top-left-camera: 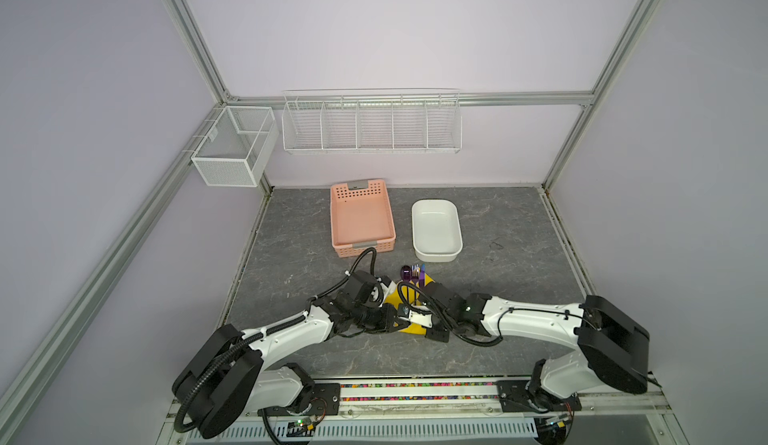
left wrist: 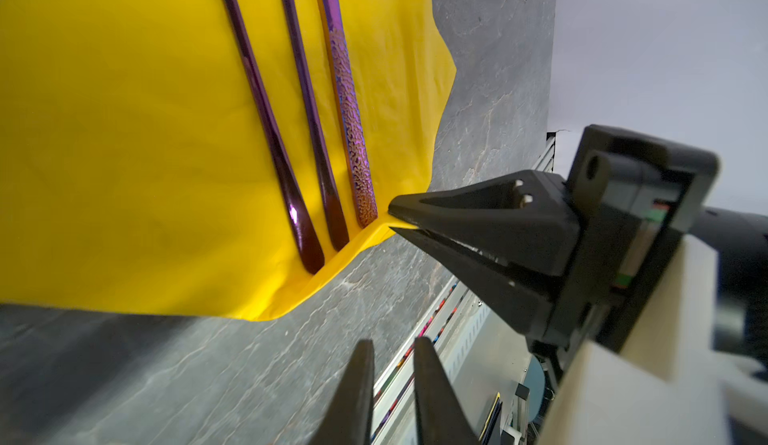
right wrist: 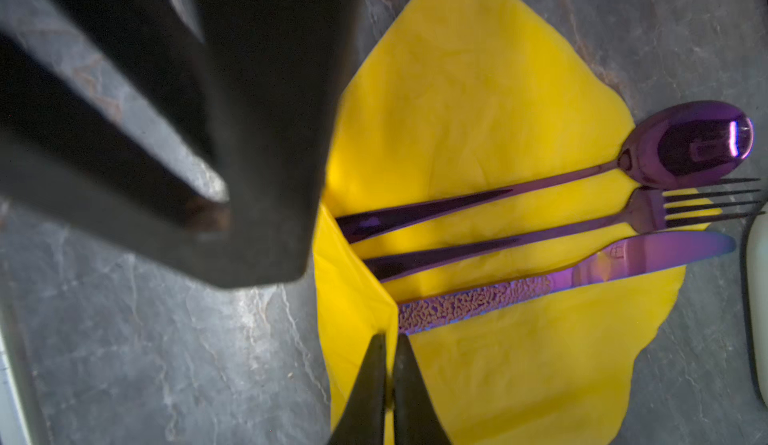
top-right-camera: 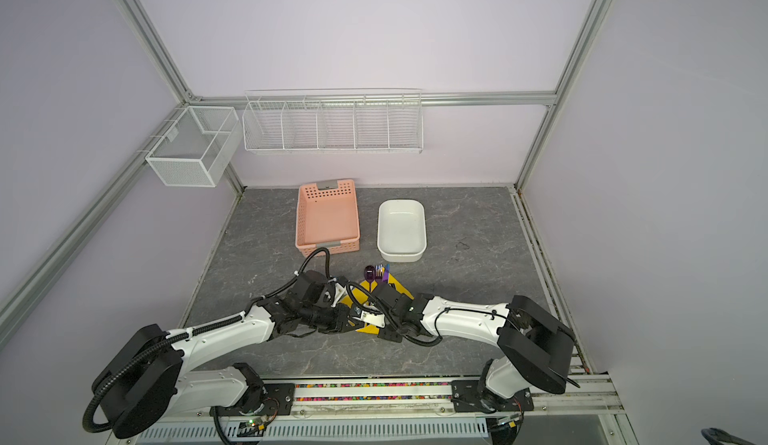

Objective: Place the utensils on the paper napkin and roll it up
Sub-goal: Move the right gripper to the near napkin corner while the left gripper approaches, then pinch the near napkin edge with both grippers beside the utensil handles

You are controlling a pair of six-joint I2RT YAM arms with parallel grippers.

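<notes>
All three utensils (right wrist: 519, 239) lie side by side on the paper napkin (right wrist: 478, 110), lower centre in both top views, with their heads poking past its upper edge. Placement: done. The right gripper (right wrist: 388, 339) is clamped on the napkin's lower edge, raising a fold at the handle ends. The left gripper (left wrist: 393, 341) hovers just beside it, fingers slightly apart, empty. The roll is barely begun; nearly all of it is left.

Glossy metal utensils (right wrist: 498, 241) on a matt, creased paper napkin (right wrist: 478, 90); knife handle (right wrist: 469, 306) rough-textured.
</notes>
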